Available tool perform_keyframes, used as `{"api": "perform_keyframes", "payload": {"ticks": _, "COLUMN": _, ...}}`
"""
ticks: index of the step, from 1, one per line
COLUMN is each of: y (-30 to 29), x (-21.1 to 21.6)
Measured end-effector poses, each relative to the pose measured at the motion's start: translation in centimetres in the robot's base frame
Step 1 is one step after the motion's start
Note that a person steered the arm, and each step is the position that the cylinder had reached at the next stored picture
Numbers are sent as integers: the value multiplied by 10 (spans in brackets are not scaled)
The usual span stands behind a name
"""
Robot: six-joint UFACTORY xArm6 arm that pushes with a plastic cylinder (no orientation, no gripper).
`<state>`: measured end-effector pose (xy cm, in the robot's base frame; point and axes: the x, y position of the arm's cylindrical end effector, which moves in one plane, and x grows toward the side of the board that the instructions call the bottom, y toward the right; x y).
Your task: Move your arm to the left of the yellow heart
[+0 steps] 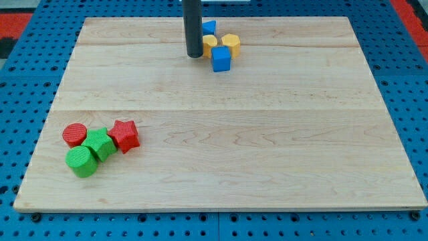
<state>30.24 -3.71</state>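
Note:
My rod comes down from the view's top, and my tip (194,55) rests on the wooden board near its top edge. Just right of the tip lies a tight cluster: a yellow block (209,42), partly hidden behind the rod so its shape is unclear, a yellow hexagon-like block (231,43), a blue cube (221,59) below them and a small blue block (209,27) above. The tip stands close to the left side of the partly hidden yellow block; I cannot tell if they touch.
At the view's bottom left a second cluster lies on the board (267,134): a red cylinder (75,134), a red star-like block (124,134), a green block (99,143) and a green cylinder (82,161). A blue pegboard surrounds the board.

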Motion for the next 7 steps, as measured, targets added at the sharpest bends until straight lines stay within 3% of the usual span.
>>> {"api": "perform_keyframes", "payload": {"ticks": 3, "y": 14, "x": 0}}
{"api": "perform_keyframes", "payload": {"ticks": 5, "y": -37, "x": 0}}
{"api": "perform_keyframes", "payload": {"ticks": 7, "y": -18, "x": -8}}
